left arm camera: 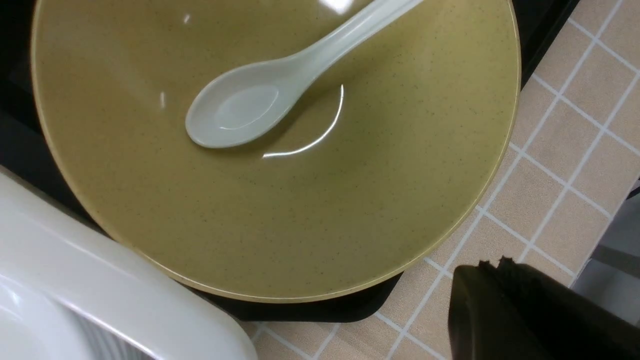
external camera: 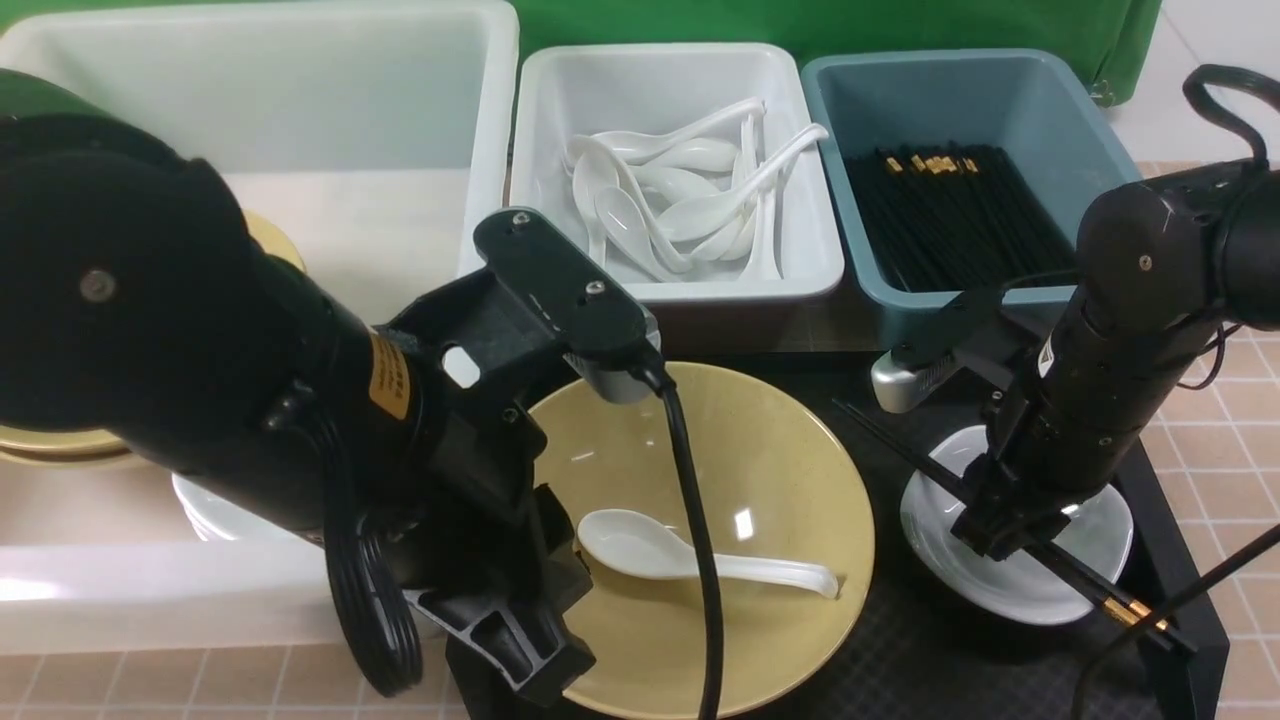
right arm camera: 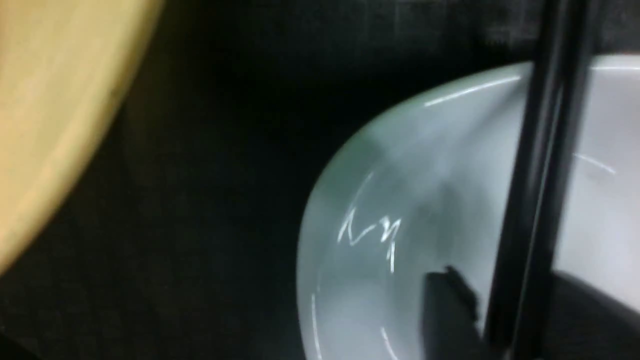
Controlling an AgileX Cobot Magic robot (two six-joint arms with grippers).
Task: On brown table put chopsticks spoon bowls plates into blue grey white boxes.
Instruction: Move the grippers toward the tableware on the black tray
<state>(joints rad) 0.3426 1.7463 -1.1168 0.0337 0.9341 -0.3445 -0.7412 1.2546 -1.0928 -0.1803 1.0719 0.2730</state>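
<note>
A big yellow bowl [external camera: 760, 470] sits on a black mat with a white spoon [external camera: 650, 545] lying in it; both also show in the left wrist view, the bowl [left arm camera: 280, 210] and the spoon [left arm camera: 250, 102]. My left gripper [external camera: 540, 680] is shut and empty, just off the bowl's near rim, over the tiled table [left arm camera: 492, 262]. A pair of black chopsticks [external camera: 1075, 575] lies across a small white plate [external camera: 1010, 595]. My right gripper [external camera: 1000, 530] is down on the plate [right arm camera: 400, 200], closing on the chopsticks [right arm camera: 545, 150] with a finger on each side [right arm camera: 510, 280].
Three boxes stand at the back. The large white box [external camera: 300, 40] holds yellow and white dishes [external camera: 60, 440]. The small white box [external camera: 820, 270] holds several spoons. The blue-grey box [external camera: 830, 130] holds black chopsticks. The black mat [external camera: 900, 640] ends near the table's right edge.
</note>
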